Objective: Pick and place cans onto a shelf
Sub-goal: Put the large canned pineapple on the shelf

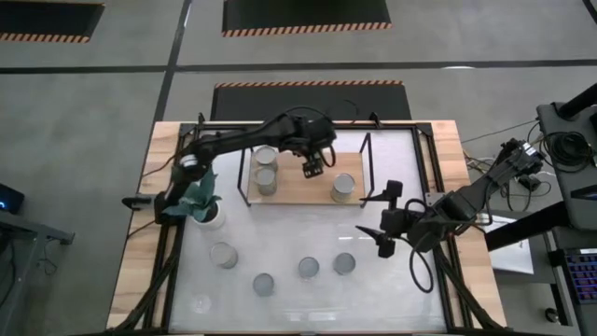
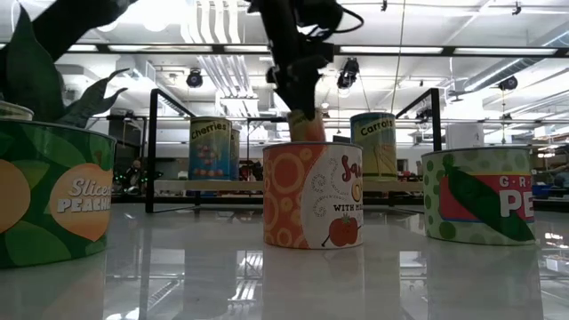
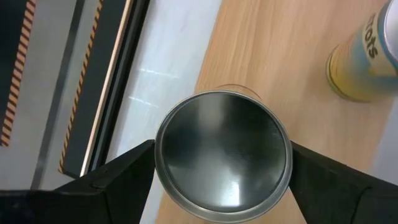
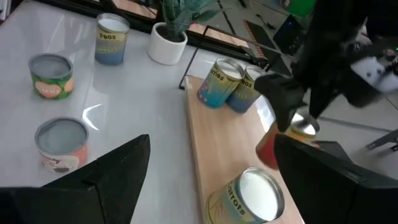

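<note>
My left gripper (image 1: 313,166) is over the light-wood shelf board (image 1: 297,191) and is shut on a can with a shiny top (image 3: 222,155) and a reddish side (image 4: 268,149). Two cans (image 1: 266,168) stand on their bases at the board's left end, and a carrots can (image 1: 343,187) stands at its right end. Several more cans (image 1: 309,268) stand on the white table near its front. My right gripper (image 1: 381,231) is open and empty over the table, right of the shelf. My left gripper pinches the can between its two fingers (image 3: 127,169), one on each opposite side of the wall just below the top rim (image 3: 158,163). The fingers come from above, pointing down. The can is upright; I cannot tell whether its base touches the board.
A white pot with a teal plant (image 1: 207,210) stands left of the shelf. The shelf's thin black frame (image 1: 366,154) rises around the board. The table cans are at front left (image 1: 223,254) and front centre (image 1: 263,284) (image 1: 344,263). Bare white table lies between them and the shelf.
</note>
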`<move>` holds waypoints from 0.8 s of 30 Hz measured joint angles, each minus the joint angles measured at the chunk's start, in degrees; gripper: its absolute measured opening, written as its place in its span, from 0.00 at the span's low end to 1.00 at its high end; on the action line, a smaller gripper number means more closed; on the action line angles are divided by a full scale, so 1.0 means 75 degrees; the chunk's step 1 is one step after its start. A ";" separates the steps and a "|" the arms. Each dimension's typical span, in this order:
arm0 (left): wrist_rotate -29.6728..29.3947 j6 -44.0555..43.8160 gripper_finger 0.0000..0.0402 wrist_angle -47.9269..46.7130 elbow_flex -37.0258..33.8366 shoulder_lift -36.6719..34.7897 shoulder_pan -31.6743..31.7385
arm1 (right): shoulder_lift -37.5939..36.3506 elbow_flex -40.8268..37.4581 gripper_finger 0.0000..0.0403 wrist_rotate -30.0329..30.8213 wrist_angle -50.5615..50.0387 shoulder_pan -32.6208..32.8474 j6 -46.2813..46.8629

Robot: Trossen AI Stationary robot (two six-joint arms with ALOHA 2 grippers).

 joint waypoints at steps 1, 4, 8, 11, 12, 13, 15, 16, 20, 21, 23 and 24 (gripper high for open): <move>0.0001 0.0079 0.76 0.0000 0.0128 0.0119 -0.0001 | 0.0027 0.0000 0.81 0.0000 0.0000 0.0000 -0.0016; 0.0001 0.0230 0.77 -0.0059 0.0562 0.0496 -0.0001 | 0.0114 -0.0006 0.81 -0.0006 -0.0002 0.0000 -0.0012; -0.0002 0.0296 0.80 -0.0284 0.1076 0.0843 0.0004 | 0.0191 -0.0034 0.81 -0.0016 -0.0019 0.0000 -0.0003; -0.0003 0.0398 0.83 -0.0398 0.1227 0.0976 0.0002 | 0.0193 -0.0047 0.81 -0.0017 -0.0018 0.0000 0.0067; -0.0001 0.0428 0.84 -0.0376 0.1212 0.1003 -0.0004 | 0.0193 -0.0050 0.81 -0.0020 -0.0022 0.0003 0.0078; -0.0002 0.0441 0.84 -0.0360 0.1181 0.1015 -0.0007 | 0.0193 -0.0058 0.81 -0.0018 -0.0025 0.0012 0.0081; 0.0001 0.0446 0.85 -0.0367 0.1142 0.1025 -0.0007 | 0.0193 -0.0061 0.81 -0.0032 -0.0028 0.0015 0.0081; 0.0007 0.0449 0.85 -0.0358 0.1142 0.1025 -0.0007 | 0.0193 -0.0064 0.81 -0.0038 -0.0026 0.0015 0.0079; 0.0017 0.0459 0.85 -0.0348 0.1142 0.1018 -0.0007 | 0.0190 -0.0070 0.81 -0.0037 -0.0028 0.0015 0.0076; 0.0023 0.0481 0.85 -0.0350 0.1142 0.1015 -0.0012 | 0.0190 -0.0070 0.81 -0.0038 -0.0028 0.0015 0.0078; 0.0024 0.0508 0.86 -0.0359 0.1150 0.0979 -0.0039 | 0.0190 -0.0070 0.81 -0.0035 -0.0028 0.0015 0.0068; 0.0024 0.0510 0.85 -0.0358 0.1165 0.0937 -0.0066 | 0.0190 -0.0070 0.81 -0.0035 -0.0030 0.0015 0.0064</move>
